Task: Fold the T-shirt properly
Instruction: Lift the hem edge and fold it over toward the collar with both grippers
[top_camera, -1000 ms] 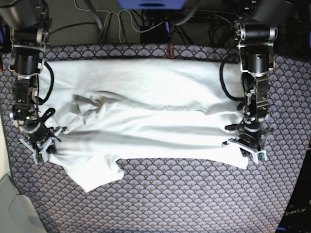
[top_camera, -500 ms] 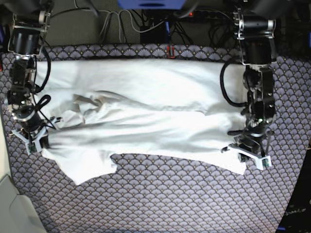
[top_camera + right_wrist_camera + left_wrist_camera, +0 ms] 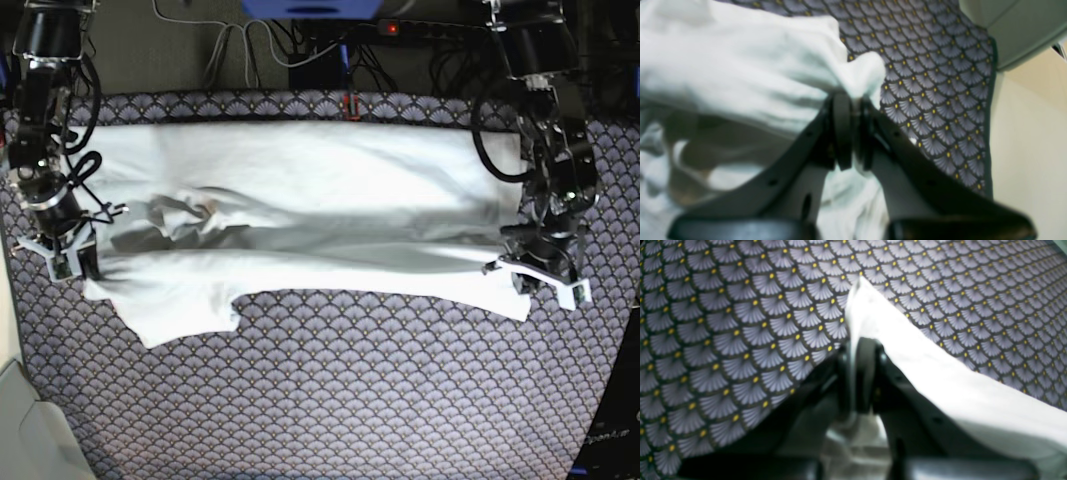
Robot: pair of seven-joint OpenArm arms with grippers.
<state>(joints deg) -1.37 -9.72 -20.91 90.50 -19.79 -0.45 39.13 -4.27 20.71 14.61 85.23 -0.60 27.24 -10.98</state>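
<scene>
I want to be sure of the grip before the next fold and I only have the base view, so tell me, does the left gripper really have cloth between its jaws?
Observer: Yes. In the left wrist view the left gripper is shut on the T-shirt, a white edge pinched between its jaws.
Operator: And the right one?
Observer: The right gripper is also shut on the T-shirt, with a bunched corner puffing out above its fingertips.
Operator: Is the left corner lifted?
Observer: It stands up in a peak over the patterned table cover.
</scene>
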